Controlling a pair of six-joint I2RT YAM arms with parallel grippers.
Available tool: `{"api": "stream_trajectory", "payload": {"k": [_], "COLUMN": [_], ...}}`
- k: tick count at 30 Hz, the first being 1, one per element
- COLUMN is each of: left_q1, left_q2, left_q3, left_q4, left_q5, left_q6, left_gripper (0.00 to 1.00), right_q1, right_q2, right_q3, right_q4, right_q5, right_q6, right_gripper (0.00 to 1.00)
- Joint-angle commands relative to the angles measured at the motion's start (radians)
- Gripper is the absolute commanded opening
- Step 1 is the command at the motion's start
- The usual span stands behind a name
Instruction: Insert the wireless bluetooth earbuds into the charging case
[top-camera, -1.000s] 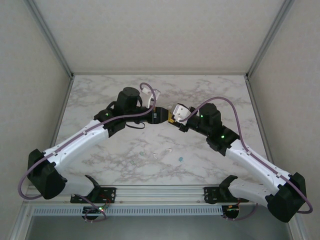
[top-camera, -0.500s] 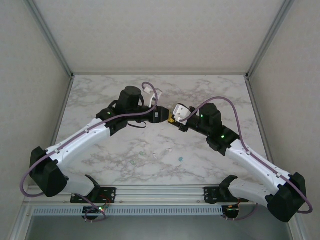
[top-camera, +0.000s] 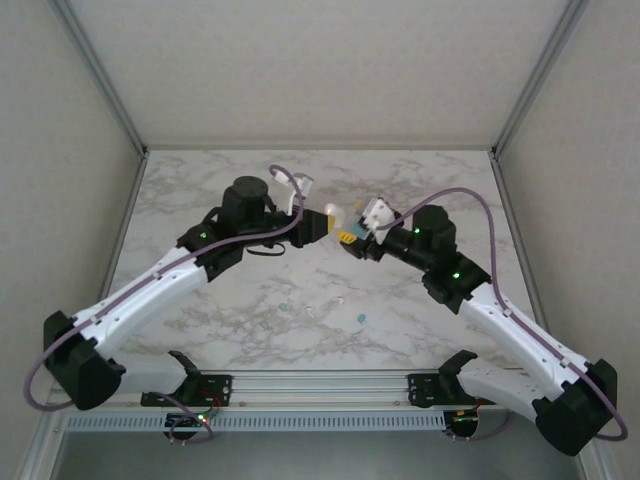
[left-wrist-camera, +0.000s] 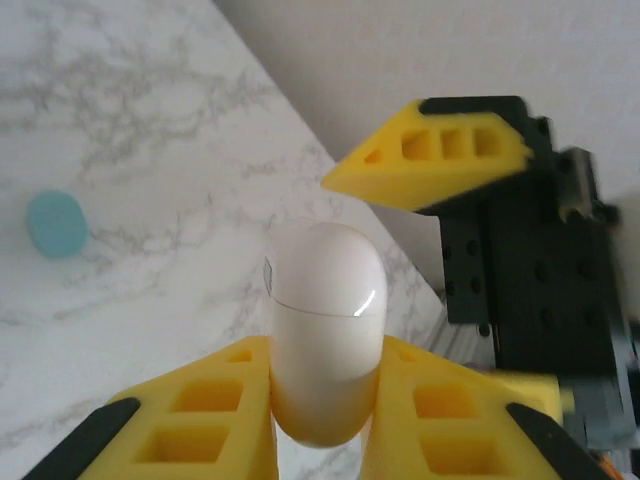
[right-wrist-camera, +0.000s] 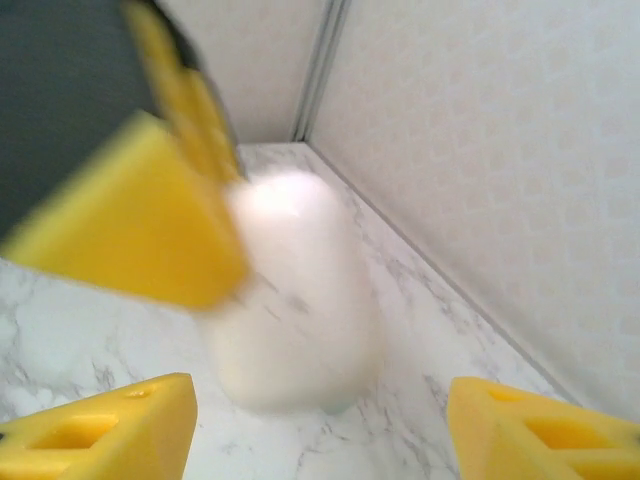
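The white pebble-shaped charging case (left-wrist-camera: 325, 310), lid closed, is pinched between the yellow fingers of my left gripper (left-wrist-camera: 325, 348), which holds it above the table (top-camera: 200, 190). In the top view the case (top-camera: 331, 211) sits at the left gripper (top-camera: 325, 224), mid-table. My right gripper (right-wrist-camera: 322, 400) faces it with jaws wide apart and nothing between them; the case (right-wrist-camera: 290, 300) is blurred just ahead. Small flat spots lie on the marble nearer the arm bases: a pale green one (top-camera: 287, 306), a white one (top-camera: 312, 311) and a blue-teal one (top-camera: 361, 319), the blue-teal one (left-wrist-camera: 55, 223) also in the left wrist view.
One yellow finger of the right gripper (left-wrist-camera: 430, 155) hangs close past the case. The left gripper's finger (right-wrist-camera: 130, 220) crosses the right wrist view. White walls (top-camera: 320, 70) enclose the table at the back and sides. Another small white piece (top-camera: 340, 299) lies among the spots.
My left gripper has shut on the case. The right gripper has opened, let go and drawn back slightly to the right. The left arm has shifted a little left.
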Motion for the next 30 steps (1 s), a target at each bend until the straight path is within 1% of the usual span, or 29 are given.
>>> {"api": "stream_trajectory", "payload": {"k": [1,2,4,5,7,8,11,13,15,17,21,23,24,26,27,30], "left_q1": [0.013,0.018,0.028,0.032,0.041,0.045,0.047,0.048,0.047,0.047,0.047,0.047,0.047,0.047,0.047,0.047], "left_q2": [-0.086,-0.1,-0.118,-0.124,-0.128,-0.127,-0.118,-0.109,-0.104,-0.097,-0.088,-0.088,-0.087,-0.086,-0.085,-0.088], "left_q3": [-0.042,-0.052,-0.066,-0.07,-0.076,-0.08,-0.076,-0.067,-0.062,-0.052,-0.043,-0.046,-0.048,-0.048,-0.044,-0.039], "left_q4": [0.138,0.158,0.203,0.219,0.25,0.267,0.289,0.294,0.305,0.309,0.326,0.34,0.354,0.38,0.383,0.366], "left_q5": [-0.059,-0.058,-0.026,-0.013,0.004,0.025,0.055,0.074,0.086,0.112,0.137,0.144,0.147,0.172,0.178,0.175], "left_q6": [0.064,0.074,0.088,0.094,0.093,0.092,0.083,0.069,0.05,0.034,0.004,-0.01,-0.021,-0.044,-0.051,-0.048], "left_gripper": [0.15,0.15,0.15,0.15,0.16,0.16,0.16,0.16,0.16,0.16,0.16,0.16,0.17,0.17,0.17,0.17], "right_q1": [-0.127,-0.174,-0.222,-0.233,-0.234,-0.234,-0.227,-0.219,-0.199,-0.179,-0.177,-0.176,-0.176,-0.176,-0.179,-0.186], "right_q2": [-0.011,0.007,0.05,0.074,0.111,0.131,0.176,0.206,0.227,0.239,0.27,0.285,0.294,0.311,0.317,0.334], "right_q3": [0.045,0.062,0.096,0.116,0.158,0.18,0.239,0.288,0.336,0.382,0.417,0.44,0.449,0.495,0.506,0.531], "right_q4": [-0.017,-0.007,0.027,0.047,0.074,0.094,0.13,0.13,0.059,-0.044,-0.064,-0.116,-0.136,-0.247,-0.273,-0.276], "right_q5": [-0.248,-0.357,-0.488,-0.561,-0.664,-0.698,-0.735,-0.785,-0.827,-0.825,-0.854,-0.877,-0.889,-0.889,-0.881,-0.904], "right_q6": [0.402,0.485,0.627,0.664,0.698,0.721,0.777,0.787,0.728,0.607,0.563,0.506,0.482,0.386,0.372,0.362], "right_gripper": [0.67,0.65,0.6,0.6,0.6,0.6,0.6,0.6,0.6,0.59,0.53,0.51,0.51,0.55,0.55,0.56]}}
